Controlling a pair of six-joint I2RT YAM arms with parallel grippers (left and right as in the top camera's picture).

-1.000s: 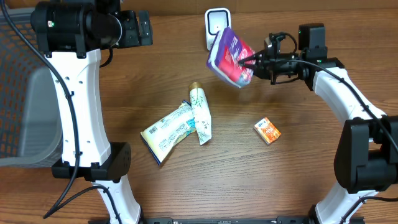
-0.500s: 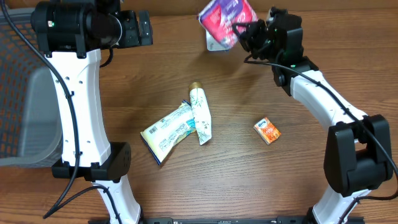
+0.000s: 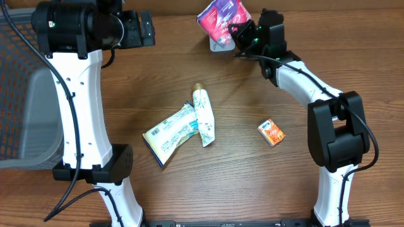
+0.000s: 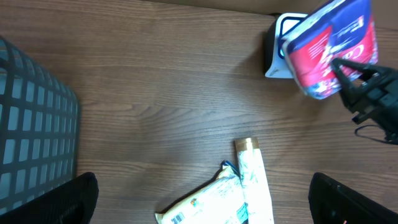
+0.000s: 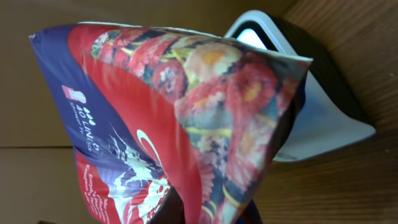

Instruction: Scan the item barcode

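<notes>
My right gripper is clamped tight on the red and purple packet, holding it off the table at the far edge, right over the white scanner. From the right wrist the packet fills the view, with the scanner just behind it. There is not much room beyond, since the table ends right there. Towards me the wood is open: the tube and the flat pack lie touching mid-table, and the small orange box sits apart on my right, all well clear of the packet. My left gripper hangs high at the far left with its fingers spread wide and nothing between them, the grey basket below on that side. A second ago the packet hung higher, to the right of the scanner; now it has swung down and back across it, while the left arm and the table items have stayed put
</notes>
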